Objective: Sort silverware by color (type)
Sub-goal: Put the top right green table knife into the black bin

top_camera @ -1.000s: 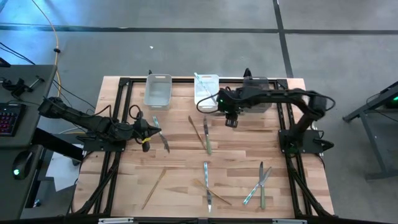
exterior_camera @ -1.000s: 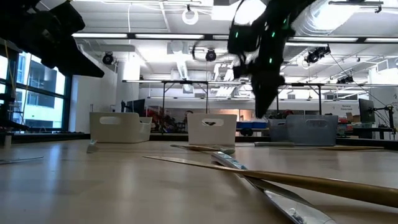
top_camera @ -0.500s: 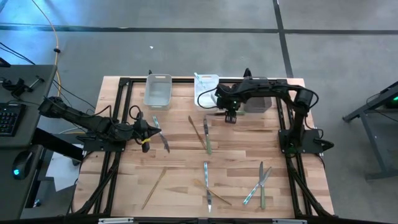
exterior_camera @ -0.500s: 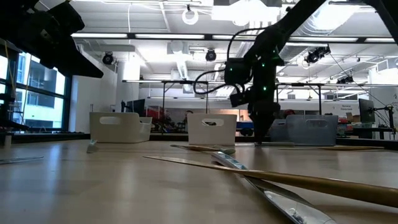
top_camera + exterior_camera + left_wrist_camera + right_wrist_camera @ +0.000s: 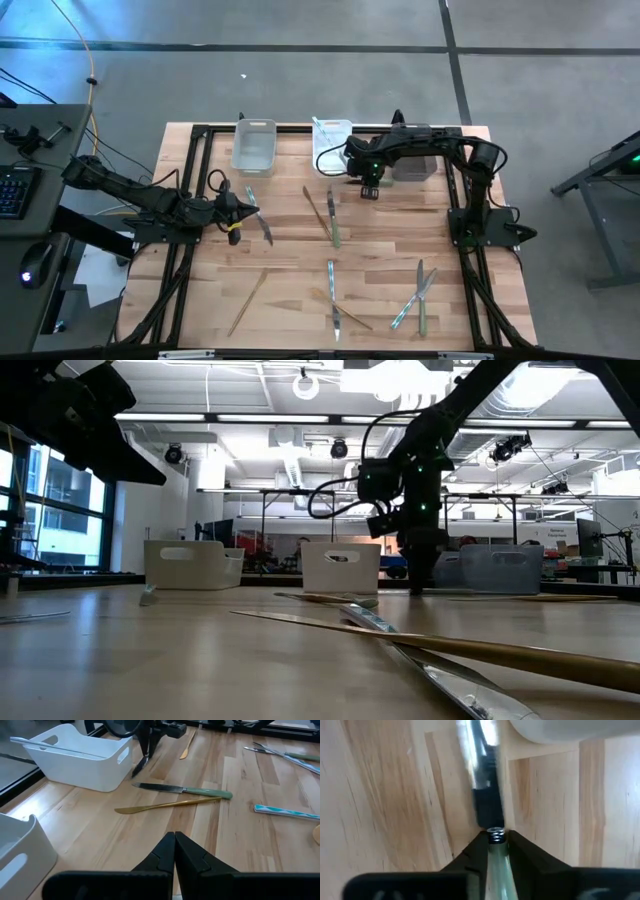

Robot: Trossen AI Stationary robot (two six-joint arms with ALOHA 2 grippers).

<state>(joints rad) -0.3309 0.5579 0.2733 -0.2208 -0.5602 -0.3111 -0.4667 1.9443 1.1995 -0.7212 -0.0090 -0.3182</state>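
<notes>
Clamping my right pincer [image 5: 371,190] on a green-handled knife [image 5: 487,810] by the middle bin [image 5: 332,145], I am readying a lift for sorting.

Bright ceiling lights glare; right wrist close-up blurred.

The wooden table [image 5: 290,270] held three bins [image 5: 253,145] along its far edge. Knives lay scattered nearer than the bins.
</notes>
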